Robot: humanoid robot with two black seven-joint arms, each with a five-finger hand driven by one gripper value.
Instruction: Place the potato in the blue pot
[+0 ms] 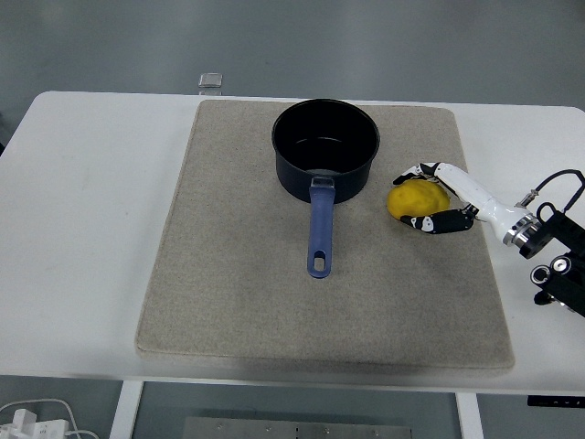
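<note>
The mat (238, 274) looks like rough, matt beige cloth on the smooth white surface (82, 229). The pot (324, 151) is dark enamelled metal with a slight sheen, its blue handle (319, 233) smooth. The right robot hand (437, 197) is glossy white and black plastic.
</note>
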